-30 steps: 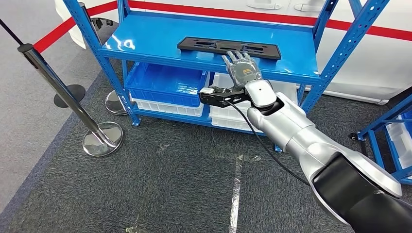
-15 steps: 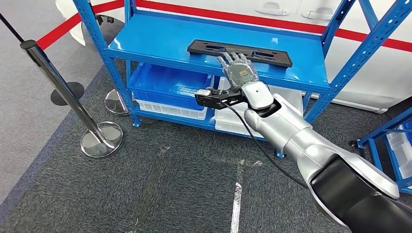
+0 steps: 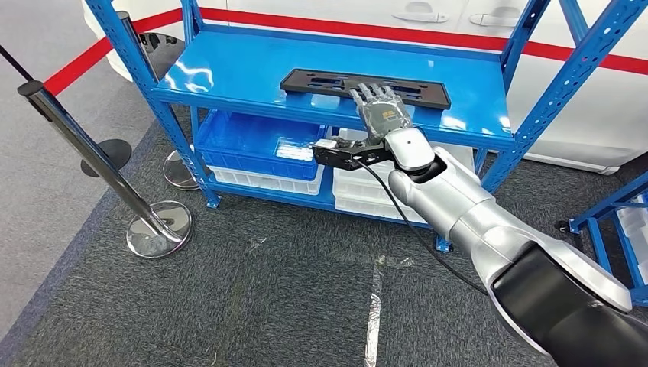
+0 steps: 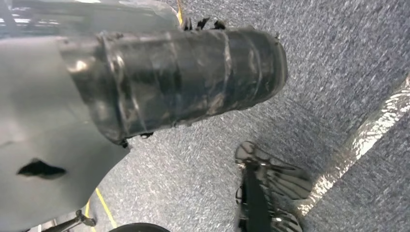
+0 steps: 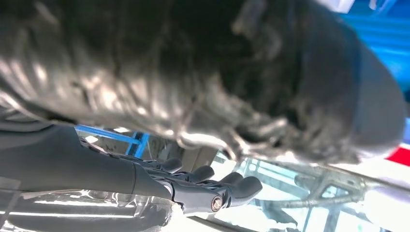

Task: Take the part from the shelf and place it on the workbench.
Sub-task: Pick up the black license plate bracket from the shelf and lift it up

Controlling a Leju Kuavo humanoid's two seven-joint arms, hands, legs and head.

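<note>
Reaching over the blue metal shelf (image 3: 252,73), my right hand (image 3: 382,113) lies fingers spread and flat, holding nothing, its tips over the near edge of the long flat black plastic part (image 3: 321,80), likely poised to grip it.

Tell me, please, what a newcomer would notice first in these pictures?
Probably the bright blue metal shelf with a long flat black plastic part on its top level. Next, the robot's silver right arm reaching up to it, its right hand spread over the part's near edge.
</note>
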